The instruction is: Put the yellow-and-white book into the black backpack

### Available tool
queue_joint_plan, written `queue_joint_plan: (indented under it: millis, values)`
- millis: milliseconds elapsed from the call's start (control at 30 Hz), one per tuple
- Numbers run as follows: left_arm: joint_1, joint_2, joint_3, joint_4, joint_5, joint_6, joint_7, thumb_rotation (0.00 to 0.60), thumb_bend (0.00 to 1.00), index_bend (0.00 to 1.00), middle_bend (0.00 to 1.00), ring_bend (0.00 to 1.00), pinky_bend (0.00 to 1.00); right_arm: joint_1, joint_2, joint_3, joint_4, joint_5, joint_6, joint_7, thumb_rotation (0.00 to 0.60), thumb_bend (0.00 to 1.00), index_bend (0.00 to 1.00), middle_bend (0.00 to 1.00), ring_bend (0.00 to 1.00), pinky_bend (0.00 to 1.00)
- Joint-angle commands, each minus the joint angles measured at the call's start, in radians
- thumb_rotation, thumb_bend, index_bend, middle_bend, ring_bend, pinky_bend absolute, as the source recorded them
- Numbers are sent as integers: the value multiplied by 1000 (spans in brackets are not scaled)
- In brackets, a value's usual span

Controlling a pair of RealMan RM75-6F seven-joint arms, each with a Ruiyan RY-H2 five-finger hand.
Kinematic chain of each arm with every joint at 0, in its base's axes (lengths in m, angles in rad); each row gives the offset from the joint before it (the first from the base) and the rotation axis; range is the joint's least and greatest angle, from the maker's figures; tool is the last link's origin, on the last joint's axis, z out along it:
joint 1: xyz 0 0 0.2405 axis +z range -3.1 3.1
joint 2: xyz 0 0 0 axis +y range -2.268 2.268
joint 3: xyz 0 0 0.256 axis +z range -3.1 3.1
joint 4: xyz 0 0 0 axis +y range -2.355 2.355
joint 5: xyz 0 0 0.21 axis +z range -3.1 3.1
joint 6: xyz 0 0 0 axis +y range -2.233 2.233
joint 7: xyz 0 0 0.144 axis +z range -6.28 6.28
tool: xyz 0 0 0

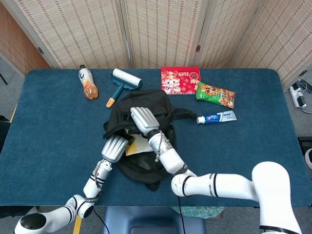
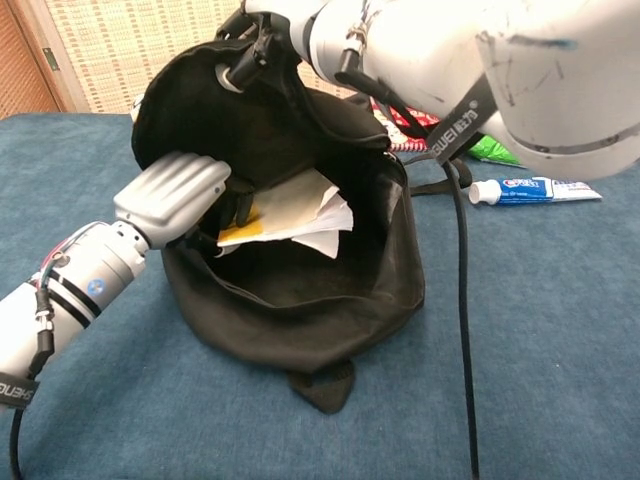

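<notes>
The left hand [image 2: 175,190] clamps the yellow-and-white book [image 2: 285,212] inside the black backpack [image 2: 300,300]; the right hand [image 1: 144,120] grips its rim at 12 o'clock.

We seem to be in a staged test room: a table [image 1: 48,122] in blue cloth, woven folding screens [image 1: 161,29] closing off twelve o'clock, bare grey floor [image 1: 9,73], and a power strip [image 1: 298,95] with cables at three o'clock.

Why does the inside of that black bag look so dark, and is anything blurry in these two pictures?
Chest view: the black fabric backpack soaks up the even room light, so its interior shows little detail; the large white arm at top is close and slightly soft. Head view: sharp throughout, with soft shadows and no glare on the blue table.
</notes>
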Motion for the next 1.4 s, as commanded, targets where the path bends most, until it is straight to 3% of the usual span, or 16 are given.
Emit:
queue_joint_plan:
  millis: [33,167,333,400,600,867,1400]
  values:
    - [-6,1,-7,14,-12,-10,13,600,471,614,665,537,277,-1,-1,-3,2,-1,0,0,600,626,701,523,469,458]
    - [4,11,-14,-15,-31,-6,43,600,307,455,578,512,277,-1,-7,-6,16,0,1,2,600,625,701,523,469,458]
    - [20,23,-12,-72,-39,12,93,600,42,222,352,360,277,2,-13,-2,38,3,-2,5,600,625,701,523,470,458]
    - [25,25,-9,-96,-38,23,114,600,5,179,302,311,278,4,-15,0,47,5,-3,4,600,625,701,522,470,458]
    - [48,43,-4,-185,-31,69,174,600,0,88,201,217,275,6,-19,4,78,14,-5,2,600,624,700,522,470,458]
    - [88,93,30,-333,2,125,226,600,0,70,178,206,259,4,-22,5,107,17,-14,6,600,626,698,521,469,458]
    - [199,294,142,-556,134,264,48,600,0,155,261,283,260,-48,9,-33,86,-21,-65,48,600,622,657,498,426,431]
